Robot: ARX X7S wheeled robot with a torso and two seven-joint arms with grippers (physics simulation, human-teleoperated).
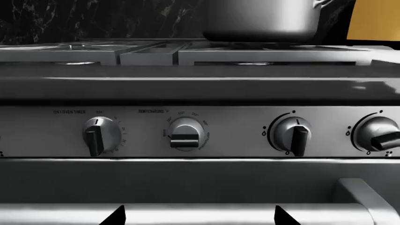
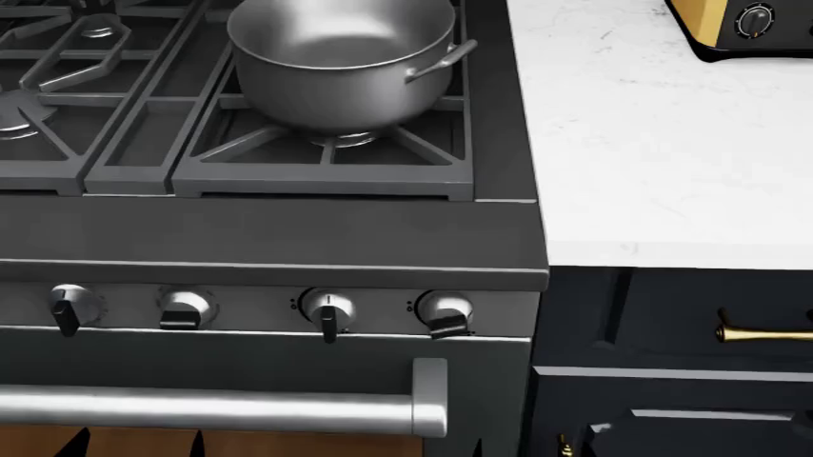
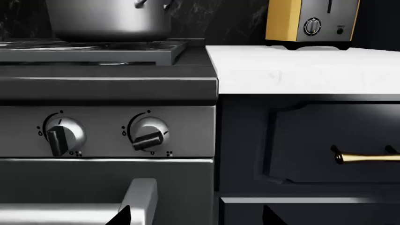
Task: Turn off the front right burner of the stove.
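sitting on the front right burner of the stove is a steel pot. the rightmost knob has its pointer turned sideways. both grippers show only dark fingertips at the wrist views' edges, spread apart, touching nothing.

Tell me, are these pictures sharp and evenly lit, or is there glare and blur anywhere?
Head view: sharp throughout, white countertop bright, the pot with soft highlights. Left wrist view: the oven handle at the near edge looks soft; the knob panel gleams evenly. Right wrist view: the navy cabinet falls very dark, only its brass handle catching light.
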